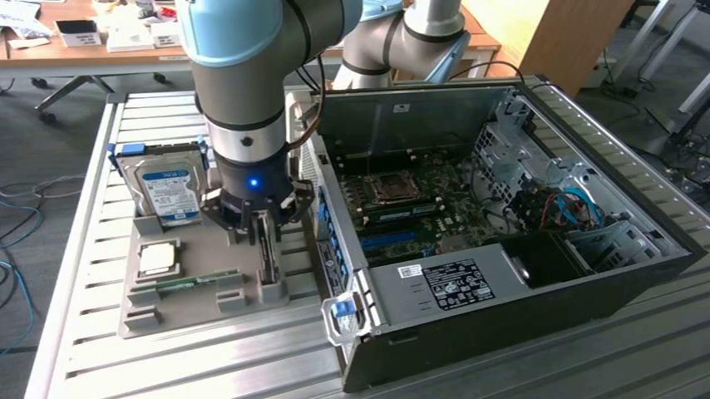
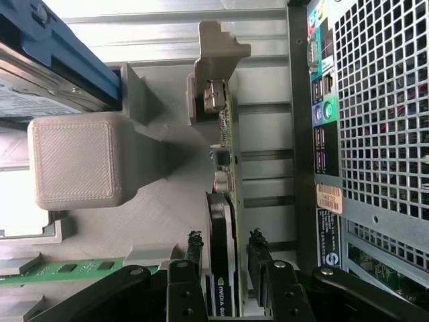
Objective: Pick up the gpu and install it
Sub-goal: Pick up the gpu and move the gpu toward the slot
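The gpu (image 1: 268,268) stands on its long edge in a slot of the grey holder tray (image 1: 183,316), just beside the open computer case. In the wrist view the gpu (image 2: 223,201) shows as a thin green board with a dark face and a metal bracket at its far end. My gripper (image 1: 262,239) is lowered straight over it. The gripper (image 2: 225,249) is open and straddles the card, one fingertip (image 2: 194,245) on each side with a small gap between pad and card. The card rests in its slot.
On the same tray are a hard drive (image 1: 166,193) with a blue-white label, a square processor (image 1: 158,258) and a memory stick (image 1: 195,281). The open computer case (image 1: 621,274) lies close on the exterior view's right, its rear panel (image 2: 375,134) beside the card.
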Controlling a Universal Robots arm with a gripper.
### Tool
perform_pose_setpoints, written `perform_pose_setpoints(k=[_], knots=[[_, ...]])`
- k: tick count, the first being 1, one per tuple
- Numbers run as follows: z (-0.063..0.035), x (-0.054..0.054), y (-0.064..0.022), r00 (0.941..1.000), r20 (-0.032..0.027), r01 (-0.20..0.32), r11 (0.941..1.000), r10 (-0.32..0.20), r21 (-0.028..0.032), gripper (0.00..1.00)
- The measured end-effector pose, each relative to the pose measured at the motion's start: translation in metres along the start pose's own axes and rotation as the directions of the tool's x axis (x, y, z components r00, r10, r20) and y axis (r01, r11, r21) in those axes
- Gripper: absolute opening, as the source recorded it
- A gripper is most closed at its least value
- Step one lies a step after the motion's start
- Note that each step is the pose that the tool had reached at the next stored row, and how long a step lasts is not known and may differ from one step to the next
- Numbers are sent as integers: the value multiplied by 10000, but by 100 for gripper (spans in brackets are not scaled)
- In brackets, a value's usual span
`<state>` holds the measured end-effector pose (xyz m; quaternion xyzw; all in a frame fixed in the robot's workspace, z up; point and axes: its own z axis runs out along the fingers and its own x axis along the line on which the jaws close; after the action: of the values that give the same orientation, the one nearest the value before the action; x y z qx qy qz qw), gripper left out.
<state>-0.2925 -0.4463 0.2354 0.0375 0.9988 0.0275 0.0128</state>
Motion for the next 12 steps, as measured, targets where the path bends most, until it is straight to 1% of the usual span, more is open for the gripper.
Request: perform_pose_setpoints(k=[12], knots=[[55, 3, 24, 10000, -2, 1, 10000, -1, 0, 42]])
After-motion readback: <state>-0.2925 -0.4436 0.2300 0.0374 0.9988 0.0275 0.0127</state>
